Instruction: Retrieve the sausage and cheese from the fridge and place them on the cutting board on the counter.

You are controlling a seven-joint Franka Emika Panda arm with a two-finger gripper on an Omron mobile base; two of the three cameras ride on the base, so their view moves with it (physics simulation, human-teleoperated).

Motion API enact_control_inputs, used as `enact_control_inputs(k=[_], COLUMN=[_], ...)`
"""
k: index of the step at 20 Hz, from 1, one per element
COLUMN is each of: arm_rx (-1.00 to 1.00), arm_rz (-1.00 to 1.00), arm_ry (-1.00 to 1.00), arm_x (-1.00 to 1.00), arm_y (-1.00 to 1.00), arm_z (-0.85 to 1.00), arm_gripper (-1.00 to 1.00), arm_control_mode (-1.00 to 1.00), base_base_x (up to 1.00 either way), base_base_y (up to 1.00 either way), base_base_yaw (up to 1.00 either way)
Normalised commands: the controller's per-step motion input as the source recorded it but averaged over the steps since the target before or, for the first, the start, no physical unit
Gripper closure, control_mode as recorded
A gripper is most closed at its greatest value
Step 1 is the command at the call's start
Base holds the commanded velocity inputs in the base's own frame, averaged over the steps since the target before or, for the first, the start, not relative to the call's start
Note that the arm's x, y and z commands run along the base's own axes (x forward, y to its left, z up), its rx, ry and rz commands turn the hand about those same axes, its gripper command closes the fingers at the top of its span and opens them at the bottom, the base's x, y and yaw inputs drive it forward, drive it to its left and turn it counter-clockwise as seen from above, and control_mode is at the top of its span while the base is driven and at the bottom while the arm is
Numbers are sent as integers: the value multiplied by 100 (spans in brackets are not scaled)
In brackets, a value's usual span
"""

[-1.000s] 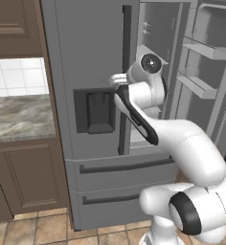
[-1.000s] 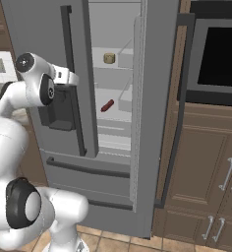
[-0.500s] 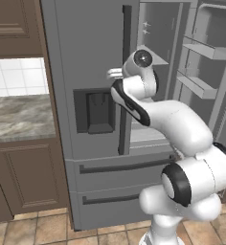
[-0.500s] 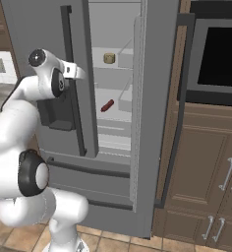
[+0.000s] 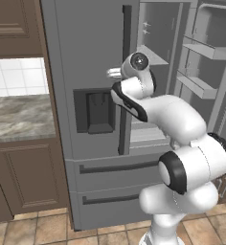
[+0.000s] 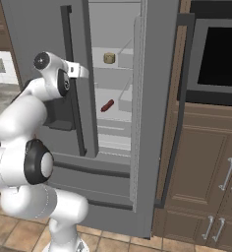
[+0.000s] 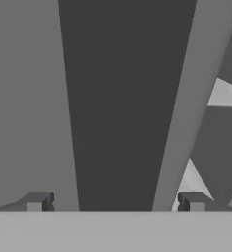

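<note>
Beside the fridge [image 5: 86, 57], a marbled counter [image 5: 16, 117] meets white wall tiles [image 5: 14, 76].

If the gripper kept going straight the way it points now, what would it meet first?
Most likely the fridge door's long dark handle, which sits dead ahead between the open gripper fingertips in the hand view. The gap to it is hard to judge.

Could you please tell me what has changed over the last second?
The arm moved: its elbow rose and moved forward toward the fridge, while the wrist stayed by the fridge door handle. The pincer stayed open and empty. Sausage and cheese lie unmoved on their shelves, right door open as before.
</note>
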Motion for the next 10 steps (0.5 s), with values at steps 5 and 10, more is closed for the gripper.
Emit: enact_control_inputs(k=[5,10], arm_rx=[-1,0], arm_rz=[0,0], arm_ry=[-21,-7], arm_x=[70,69], arm_y=[1,0], arm_z=[-7,-21], arm_gripper=[-100,100], arm_control_mode=[-100,-100], base_base_x=[0,0], base_base_y=[0,0], base_base_yaw=[0,0])
